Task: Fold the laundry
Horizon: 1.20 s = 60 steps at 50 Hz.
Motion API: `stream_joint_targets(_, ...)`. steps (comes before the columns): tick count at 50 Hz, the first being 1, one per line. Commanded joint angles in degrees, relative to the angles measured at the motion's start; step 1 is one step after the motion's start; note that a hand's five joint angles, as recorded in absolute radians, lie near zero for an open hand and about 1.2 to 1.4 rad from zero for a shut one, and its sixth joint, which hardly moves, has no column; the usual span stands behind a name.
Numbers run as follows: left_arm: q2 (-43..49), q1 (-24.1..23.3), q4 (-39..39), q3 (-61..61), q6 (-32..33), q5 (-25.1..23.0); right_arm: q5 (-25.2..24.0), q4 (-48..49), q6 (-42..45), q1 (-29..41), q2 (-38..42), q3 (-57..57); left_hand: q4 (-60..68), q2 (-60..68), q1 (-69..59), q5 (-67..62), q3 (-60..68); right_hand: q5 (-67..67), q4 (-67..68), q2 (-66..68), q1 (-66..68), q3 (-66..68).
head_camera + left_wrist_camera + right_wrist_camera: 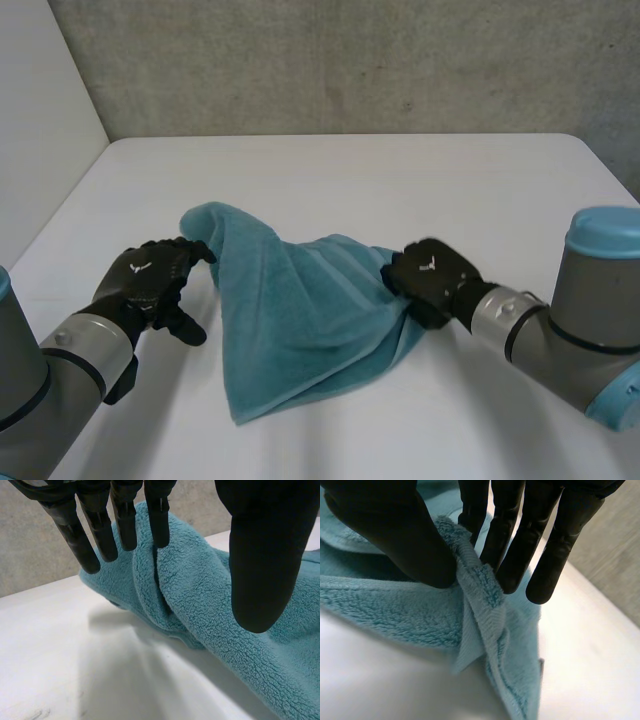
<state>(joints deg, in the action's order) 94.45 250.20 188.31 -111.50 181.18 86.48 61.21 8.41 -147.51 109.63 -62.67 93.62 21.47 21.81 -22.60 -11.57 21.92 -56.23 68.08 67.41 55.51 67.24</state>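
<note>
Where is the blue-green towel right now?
In the head view the teal towel lies bunched on the table between the hands: the right hand pinches its right edge, the left hand touches its left fold.

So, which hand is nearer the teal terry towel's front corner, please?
Left: the left hand is back-left of that corner; the right hand, pinching the towel, is farther back-right.

A teal towel [300, 320] lies bunched in the middle of the white table [330, 170]. The left hand [150, 280] touches its far left corner, and the right hand [430, 280] grips its right edge.
</note>
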Motion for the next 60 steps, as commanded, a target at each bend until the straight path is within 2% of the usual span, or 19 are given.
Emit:
stream_joint_targets(1,0.0,-0.5,-0.2,0.7,-0.6,0.4,3.1,-0.4,-12.6,2.3,-9.0,-7.3,2.2,1.9,-1.1,-2.1,1.7,-13.8,11.9,12.6,24.5,12.8)
stream_joint_targets(2,0.1,-0.5,-0.4,0.9,-0.6,0.4,4.3,-0.5,-15.8,2.8,-12.3,-9.4,2.5,2.2,-1.4,-2.4,2.1,-13.8,11.9,12.6,24.5,12.8)
stream_joint_targets(6,0.2,-0.8,-2.8,2.5,-4.2,0.4,7.7,-1.5,-19.7,3.0,-17.1,-14.2,6.2,5.9,-5.1,-6.1,5.8,-13.8,11.9,12.6,24.5,12.8)
stream_joint_targets(11,0.2,-0.8,-7.9,4.6,-13.9,-0.1,15.4,-8.6,-18.1,6.8,-17.7,-22.7,7.8,7.4,-6.6,-7.6,7.3,-13.8,11.9,12.6,24.5,12.8)
stream_joint_targets(15,0.2,-1.0,-9.4,4.7,-18.7,-0.5,19.6,-13.1,-14.9,9.9,-16.7,-27.3,11.1,10.8,-10.0,-11.0,10.7,-13.8,11.9,12.6,24.5,12.8)
stream_joint_targets(18,0.6,-2.1,-9.5,4.5,-20.2,-0.6,21.7,-13.2,-12.9,11.2,-15.6,-28.6,13.1,12.8,-12.0,-13.0,12.7,-13.8,11.9,12.6,24.5,12.8)
stream_joint_targets(24,1.5,-7.0,-10.1,4.2,-21.2,-2.9,23.9,-13.1,-12.5,13.6,-15.0,-29.6,15.8,15.5,-14.7,-15.7,15.4,-13.8,11.9,12.6,24.5,12.8)
stream_joint_targets(29,5.6,-11.6,-10.2,5.1,-21.4,-3.3,27.6,-13.2,-12.1,16.2,-13.7,-31.2,17.7,17.3,-16.5,-17.6,17.2,-13.8,11.9,12.6,24.5,12.8)
stream_joint_targets(31,7.7,-14.6,-9.8,6.6,-21.3,-2.9,28.1,-13.2,-12.1,16.4,-13.4,-31.3,16.8,16.5,-15.7,-16.7,16.4,-13.8,11.9,12.6,24.5,12.8)
stream_joint_targets(37,15.0,-17.2,-9.1,10.4,-21.3,-1.7,28.4,-13.5,-12.2,16.6,-13.2,-30.6,3.9,3.6,-2.8,-3.8,3.4,-13.8,11.9,12.6,24.5,12.8)
stream_joint_targets(40,16.7,-17.4,-8.4,11.6,-21.3,-0.9,28.5,-13.5,-12.2,16.7,-13.4,-30.2,3.6,3.2,-2.4,-3.4,3.1,-13.8,11.9,12.6,24.5,12.8)
stream_joint_targets(46,22.5,-19.1,-2.7,16.7,-21.6,4.0,28.6,-13.5,-12.4,16.8,-13.9,-28.4,3.9,3.5,-2.8,-3.8,3.4,-13.8,11.9,12.6,24.5,12.8)
stream_joint_targets(60,29.5,-23.0,-1.2,23.3,-21.2,4.9,28.1,-13.3,-12.7,16.8,-15.5,-24.3,4.9,4.6,-3.8,-4.8,4.4,-13.8,11.9,12.6,24.5,12.8)
